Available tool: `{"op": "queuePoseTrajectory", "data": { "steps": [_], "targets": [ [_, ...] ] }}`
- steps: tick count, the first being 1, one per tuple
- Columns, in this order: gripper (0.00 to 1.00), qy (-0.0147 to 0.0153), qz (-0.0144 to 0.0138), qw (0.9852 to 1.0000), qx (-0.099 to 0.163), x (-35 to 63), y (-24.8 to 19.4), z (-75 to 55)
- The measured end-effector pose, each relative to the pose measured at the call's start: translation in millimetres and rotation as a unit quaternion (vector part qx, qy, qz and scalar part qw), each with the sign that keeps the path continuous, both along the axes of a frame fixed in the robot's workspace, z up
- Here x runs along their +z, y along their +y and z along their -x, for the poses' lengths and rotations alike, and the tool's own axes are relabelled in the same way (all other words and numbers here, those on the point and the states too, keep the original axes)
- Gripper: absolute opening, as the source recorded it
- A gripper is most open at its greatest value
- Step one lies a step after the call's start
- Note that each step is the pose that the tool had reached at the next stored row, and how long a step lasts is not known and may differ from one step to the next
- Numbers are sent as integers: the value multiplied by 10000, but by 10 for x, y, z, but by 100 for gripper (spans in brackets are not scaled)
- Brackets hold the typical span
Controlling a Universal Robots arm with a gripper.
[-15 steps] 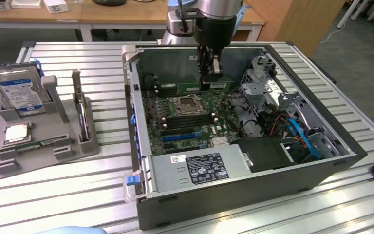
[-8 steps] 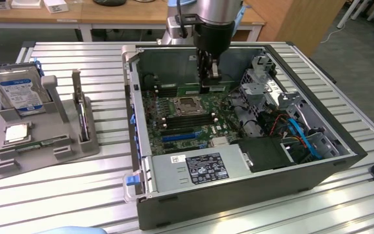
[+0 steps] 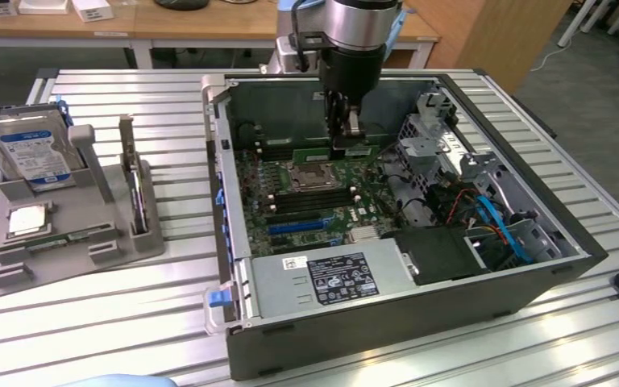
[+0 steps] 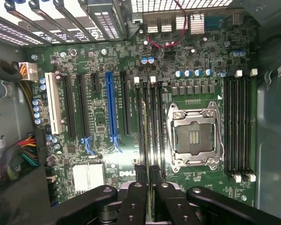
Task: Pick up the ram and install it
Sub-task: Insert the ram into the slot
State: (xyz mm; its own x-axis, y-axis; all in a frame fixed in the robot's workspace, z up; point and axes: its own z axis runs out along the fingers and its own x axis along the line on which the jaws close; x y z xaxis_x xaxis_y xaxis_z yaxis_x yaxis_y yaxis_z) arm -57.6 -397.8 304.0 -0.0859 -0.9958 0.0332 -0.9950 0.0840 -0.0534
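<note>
Gripper down inside open PC case, fingers nearly closed, pinching ram on edge. Ram over memory slots, just beside empty CPU socket. Hard drive upright in tray near bench edge, exterior view's left.

matt black claw, ribbed metal table

Upright arm, jaws clamped nearly together.
</note>
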Motion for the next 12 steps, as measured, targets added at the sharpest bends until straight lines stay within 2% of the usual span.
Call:
{"op": "queuePoseTrajectory", "data": {
  "steps": [5, 12],
  "targets": [
    [13, -4, -2, 10000, 0, -12, 0, 0],
    [13, -74, 0, 10000, 1, -110, 0, 30]
  ]
}}
